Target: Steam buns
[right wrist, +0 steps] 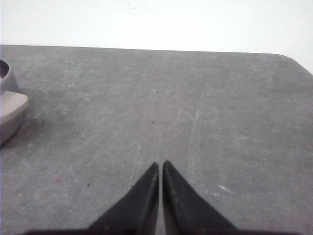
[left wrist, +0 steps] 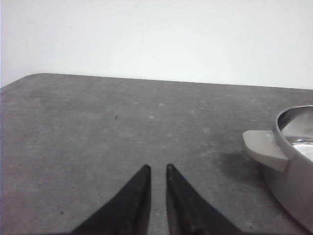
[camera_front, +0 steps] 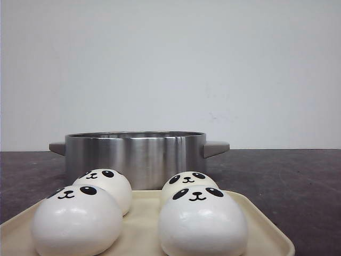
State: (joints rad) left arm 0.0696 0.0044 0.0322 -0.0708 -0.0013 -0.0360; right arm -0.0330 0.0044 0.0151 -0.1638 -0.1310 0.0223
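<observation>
Four glossy white buns with black panda faces sit nearest, two in front and two behind, on a cream tray at the front edge of the worktop. Just behind the tray stands a wide brushed-steel pot, lidless, with a grey handle sticking out at each side. Neither arm shows from the front. Each wrist camera looks low and level across bare worktop: the left claw hangs over the surface to the left of the pot, its black fingers nearly together with a thin slit between the tips, holding nothing; the right claw hangs to the pot's right, its tips all but touching, also holding nothing. No brand, label or writing can be read anywhere. The worktop is dark grey, stone-like, speckled and lightly scratched, with rounded far corners; behind it rises a plain white wall.
</observation>
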